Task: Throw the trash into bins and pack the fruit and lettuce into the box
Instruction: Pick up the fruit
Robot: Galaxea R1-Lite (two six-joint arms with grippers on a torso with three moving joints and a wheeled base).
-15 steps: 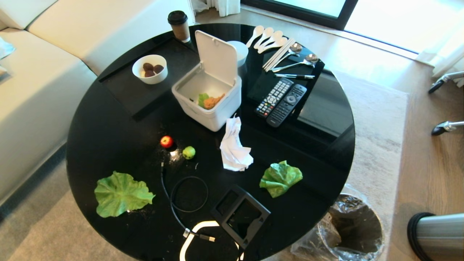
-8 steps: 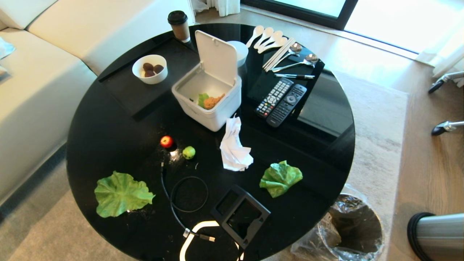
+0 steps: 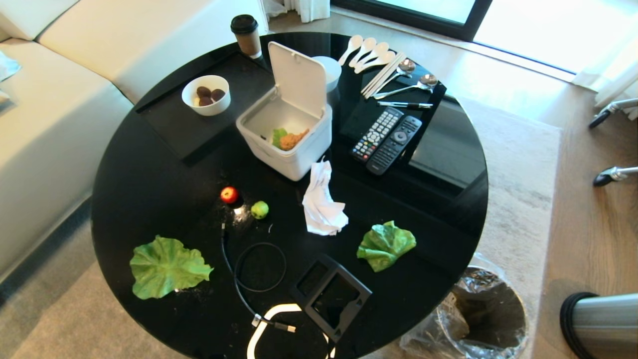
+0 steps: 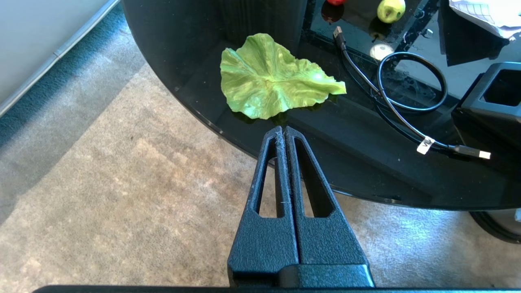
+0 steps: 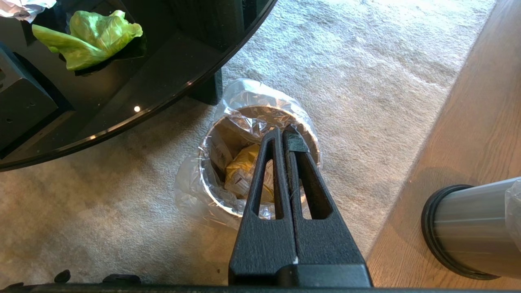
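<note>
- Left gripper [image 4: 283, 131]: fingers pressed together, holding nothing, poised over the carpet at the near rim of the black round table [image 3: 149, 189].
- Right gripper [image 5: 283, 132]: fingers pressed together, empty, above the lined bin [image 5: 260, 118] on the carpet beside the table; the gold-yellow wrapper [image 5: 244, 169] lies inside that bin.
- Second steel bin [image 3: 603, 324]: upright on the wood floor, well apart from the first.
- Near table edge: one lettuce leaf [image 3: 167, 267] at left, a black cable [image 3: 259, 267] and black tray [image 3: 331, 296] in the middle, the other lettuce leaf [image 3: 386, 244] at right.
- Mid-table: red apple [image 3: 229, 194] just beside green apple [image 3: 259, 210]; crumpled tissue [image 3: 321, 204] between the apples and the right leaf.
- Farther back: white box [image 3: 286, 132], lid upright, green and orange contents inside.
</note>
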